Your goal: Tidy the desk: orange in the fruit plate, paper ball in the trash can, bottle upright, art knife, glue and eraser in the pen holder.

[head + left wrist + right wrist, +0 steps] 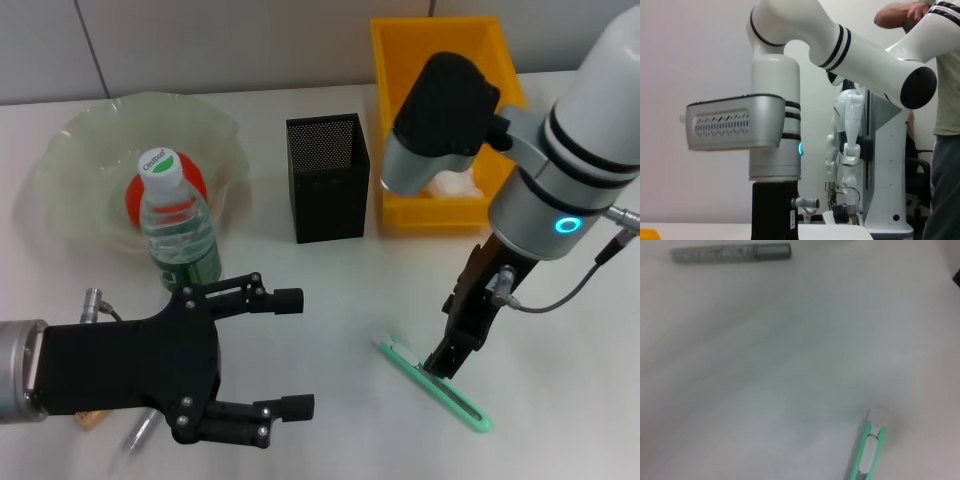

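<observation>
Art knife step: right hand above the knife, pickup for the pen holder comes next.

On the desk (330, 300), the yellow trash can (395, 140) already holds the paper ball (455, 185), the fruit plate (90, 150) has the orange (140, 195), and the bottle (180, 235) stands upright at the plate's front edge, so those three look done. The black mesh pen holder (328, 178) sits between plate and can. The right hand (445, 365) is over the green art knife (432, 385); cannot tell if its fingers have clamped. The left hand (290, 350) is parked well above the desk at the near-left with fingers spread, holding nothing. The glue stick (732, 252) lies flat, well apart from the knife. No eraser identified for sure. Next, I'd say: lower and pinch if not yet clamped, lift, tip the knife vertical, drop it into the holder.
</observation>
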You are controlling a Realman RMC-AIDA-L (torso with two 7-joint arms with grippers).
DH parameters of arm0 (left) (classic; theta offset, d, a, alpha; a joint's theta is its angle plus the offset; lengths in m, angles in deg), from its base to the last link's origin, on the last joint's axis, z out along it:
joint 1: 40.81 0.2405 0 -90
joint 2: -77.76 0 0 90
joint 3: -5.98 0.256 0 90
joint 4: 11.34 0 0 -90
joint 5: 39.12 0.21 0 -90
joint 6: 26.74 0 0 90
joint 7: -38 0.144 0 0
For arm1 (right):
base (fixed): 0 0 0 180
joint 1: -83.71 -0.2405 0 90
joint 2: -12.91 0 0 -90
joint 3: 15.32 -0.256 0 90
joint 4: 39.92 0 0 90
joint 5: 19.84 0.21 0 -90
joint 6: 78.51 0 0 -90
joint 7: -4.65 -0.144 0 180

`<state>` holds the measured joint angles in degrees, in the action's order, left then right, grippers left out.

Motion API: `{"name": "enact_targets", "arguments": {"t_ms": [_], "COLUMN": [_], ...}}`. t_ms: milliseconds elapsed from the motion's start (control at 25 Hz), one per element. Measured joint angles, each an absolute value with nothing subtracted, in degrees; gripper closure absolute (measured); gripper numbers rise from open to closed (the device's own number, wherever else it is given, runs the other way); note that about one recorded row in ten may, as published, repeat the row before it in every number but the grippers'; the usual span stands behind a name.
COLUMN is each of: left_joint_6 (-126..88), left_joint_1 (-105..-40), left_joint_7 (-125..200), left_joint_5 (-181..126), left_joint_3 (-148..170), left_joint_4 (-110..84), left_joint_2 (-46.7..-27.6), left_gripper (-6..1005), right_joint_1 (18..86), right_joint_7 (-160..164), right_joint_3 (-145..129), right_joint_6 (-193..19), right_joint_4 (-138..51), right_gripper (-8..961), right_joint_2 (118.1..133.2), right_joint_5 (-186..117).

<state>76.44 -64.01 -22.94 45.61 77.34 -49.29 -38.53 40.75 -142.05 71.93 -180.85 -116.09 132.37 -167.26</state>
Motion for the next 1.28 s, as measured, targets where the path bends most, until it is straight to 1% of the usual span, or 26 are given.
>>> {"name": "enact_targets", "arguments": {"t_ms": [760, 1280], "left_joint_6": [76.4, 76.4], "left_joint_1": [-63.3, -63.3], "left_joint_7": [-22.3, -22.3], "left_joint_5": [46.9, 47.0], "left_joint_3": [77.3, 77.3], "left_joint_4": [-49.3, -49.4], "left_joint_2": [-39.37, -39.50], "left_gripper": [134, 134], "right_joint_1": [38.7, 38.5], "right_joint_7": [-143.0, -143.4], "right_joint_3": [76.4, 77.9], "right_joint_6": [-175.9, -174.5], "right_joint_4": [-111.0, -109.9], "right_gripper": [215, 242], "right_joint_2": [132.44, 132.53], "right_joint_5": [-167.4, -167.2]}}
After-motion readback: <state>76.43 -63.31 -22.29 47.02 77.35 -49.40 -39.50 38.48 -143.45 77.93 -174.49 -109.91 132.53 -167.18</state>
